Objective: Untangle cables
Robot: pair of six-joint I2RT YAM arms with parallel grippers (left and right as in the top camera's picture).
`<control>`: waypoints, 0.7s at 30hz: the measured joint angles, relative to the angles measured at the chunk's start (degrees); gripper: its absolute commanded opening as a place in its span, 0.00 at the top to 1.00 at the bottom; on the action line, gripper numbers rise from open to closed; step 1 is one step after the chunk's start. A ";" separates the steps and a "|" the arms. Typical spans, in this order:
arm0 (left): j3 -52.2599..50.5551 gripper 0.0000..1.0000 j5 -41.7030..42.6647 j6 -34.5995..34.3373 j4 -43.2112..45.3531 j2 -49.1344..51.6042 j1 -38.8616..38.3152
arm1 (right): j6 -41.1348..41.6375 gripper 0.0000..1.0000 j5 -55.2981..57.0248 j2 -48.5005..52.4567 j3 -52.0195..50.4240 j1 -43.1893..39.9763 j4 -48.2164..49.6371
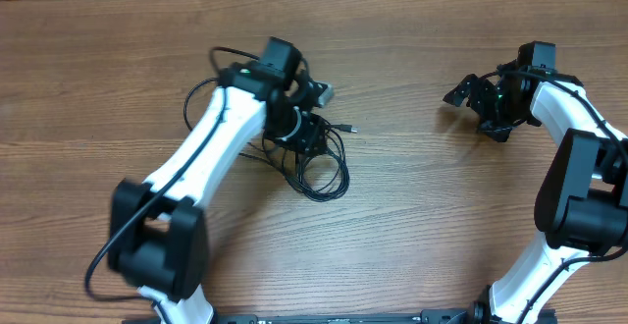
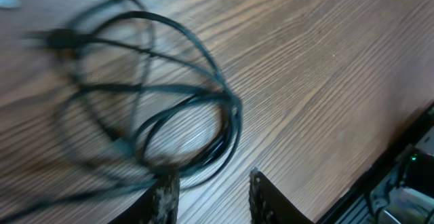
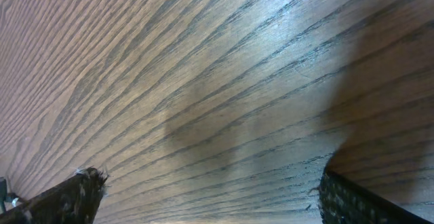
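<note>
1 tangle of thin black cables point(image 2: 236, 112) lies left of centre on the tabletop point(image 1: 432, 226), stretched from far-left to near-right. 1 plug tip point(image 1: 350, 129) pokes right, and separate cords cannot be counted. Of 2 end effectors, the left end effector point(image 2: 210, 183) is nearer: partly open, gripping nothing, loops just below it. The right end effector point(image 3: 210, 180) gapes wide and empty, well apart to the right.
</note>
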 measured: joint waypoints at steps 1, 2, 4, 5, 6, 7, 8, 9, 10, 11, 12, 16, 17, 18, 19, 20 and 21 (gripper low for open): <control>0.00 0.67 0.55 -0.81 0.63 1.51 -0.74 | -0.02 0.00 0.00 0.00 0.00 0.00 -0.04; 0.00 0.67 1.03 -1.86 1.84 3.06 -1.73 | -0.02 0.00 0.00 0.00 0.00 0.00 -0.04; 0.00 0.66 1.33 -4.17 4.96 5.05 -3.61 | 0.00 0.00 -0.02 0.00 0.00 0.00 -0.02; 0.00 0.65 0.83 -5.92 6.32 5.66 -4.68 | 0.00 0.00 -0.02 0.00 0.00 0.00 -0.04; 0.00 0.65 0.02 -7.72 6.99 5.88 -5.44 | 0.00 0.00 0.00 0.00 0.00 0.00 0.00; 0.00 0.65 -0.76 -9.05 7.32 5.88 -5.84 | 0.00 0.00 -0.02 0.00 0.00 0.00 0.00; 0.00 0.66 -2.56 -11.50 7.85 5.88 -6.54 | 0.02 0.00 0.02 0.00 0.00 0.00 -0.02; 0.00 0.67 -4.35 -14.08 8.52 5.88 -7.10 | 0.00 0.00 0.00 0.00 0.00 0.00 -0.02; 0.00 0.67 -5.79 -16.24 8.72 5.88 -7.28 | 0.00 0.00 0.02 0.00 0.00 0.00 0.00; 0.00 0.67 -7.13 -18.05 9.09 5.88 -7.48 | -0.02 0.00 0.00 0.00 0.00 0.00 -0.02; 0.00 0.67 -8.83 -20.17 9.29 5.88 -7.54 | -0.02 0.00 0.00 0.00 0.00 0.00 -0.04; 0.00 0.65 -13.14 -27.04 9.55 5.88 -7.56 | -0.02 0.00 0.00 0.00 0.00 0.00 0.00; 0.00 0.65 -13.90 -28.83 9.60 5.88 -7.56 | 0.00 0.00 0.00 0.00 0.00 0.00 0.00; 0.00 0.65 -14.34 -29.88 9.77 5.88 -7.56 | -0.02 0.00 -0.02 0.00 0.00 0.00 0.00; 0.00 0.66 -14.73 -30.67 10.01 5.88 -7.58 | -0.04 0.00 0.02 0.00 0.00 0.00 -0.02; 0.00 0.66 -14.99 -31.56 10.36 5.88 -7.67 | 0.00 0.00 0.00 0.00 0.00 0.00 -0.02; 0.00 0.67 -15.19 -32.02 10.54 5.88 -7.69 | 0.00 0.00 0.02 0.00 0.00 0.00 -0.02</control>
